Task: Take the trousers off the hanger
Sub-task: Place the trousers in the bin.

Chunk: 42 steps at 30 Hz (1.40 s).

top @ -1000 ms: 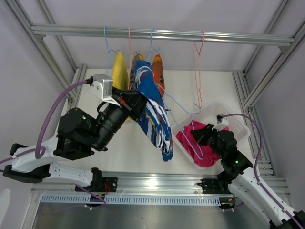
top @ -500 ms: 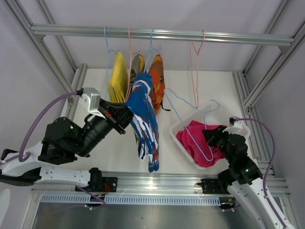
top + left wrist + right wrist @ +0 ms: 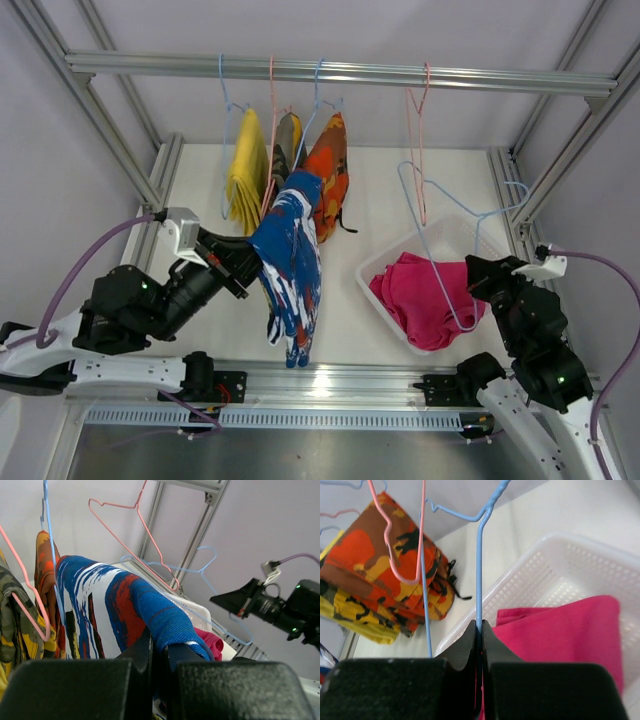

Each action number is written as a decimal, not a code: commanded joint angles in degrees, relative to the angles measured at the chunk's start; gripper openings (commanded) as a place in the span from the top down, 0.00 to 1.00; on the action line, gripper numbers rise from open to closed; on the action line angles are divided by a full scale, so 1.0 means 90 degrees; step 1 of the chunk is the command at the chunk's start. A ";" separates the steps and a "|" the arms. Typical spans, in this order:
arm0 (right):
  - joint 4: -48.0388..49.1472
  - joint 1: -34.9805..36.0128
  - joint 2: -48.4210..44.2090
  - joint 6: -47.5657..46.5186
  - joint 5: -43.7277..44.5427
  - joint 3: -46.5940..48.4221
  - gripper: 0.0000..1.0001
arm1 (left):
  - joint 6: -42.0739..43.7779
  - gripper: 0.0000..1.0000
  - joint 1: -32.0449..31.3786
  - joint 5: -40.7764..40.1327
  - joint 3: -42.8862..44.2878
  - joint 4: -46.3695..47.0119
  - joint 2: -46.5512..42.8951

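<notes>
Blue-and-white trousers (image 3: 290,262), seemingly in left pincer (image 3: 159,643)

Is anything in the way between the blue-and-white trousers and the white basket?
Probably just one thing: the blue hanger, pinched in the right gripper, slants over the basket, above the pink trousers lying inside. Nothing visible stands between the blue-and-white trousers, held by the left gripper, and the basket.

Open bench (image 3: 345,300) lies between the dangling blue-and-white trousers (image 3: 290,270) and the white basket (image 3: 380,256). Behind, yellow trousers (image 3: 246,165), camouflage trousers (image 3: 288,135) and orange-red trousers (image 3: 328,170) crowd the rail (image 3: 340,72). A pink hanger (image 3: 421,210) and a blue hanger (image 3: 479,570) cross the air above the basket.
</notes>
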 commanded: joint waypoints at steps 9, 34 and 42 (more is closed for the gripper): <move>-0.0856 0.0001 0.0126 -0.0670 0.1399 0.1292 1.00 | -0.0417 0.99 -0.0019 0.0202 -0.0165 0.0840 0.0338; -0.1159 0.0254 -0.0177 -0.1276 0.1673 0.1342 1.00 | 0.0402 0.99 -0.0009 0.0437 0.1358 0.1933 0.2574; -0.1237 0.0508 -0.0323 -0.1276 0.1722 0.1293 1.00 | 0.0647 0.99 0.0000 0.0339 0.1661 0.2187 0.3180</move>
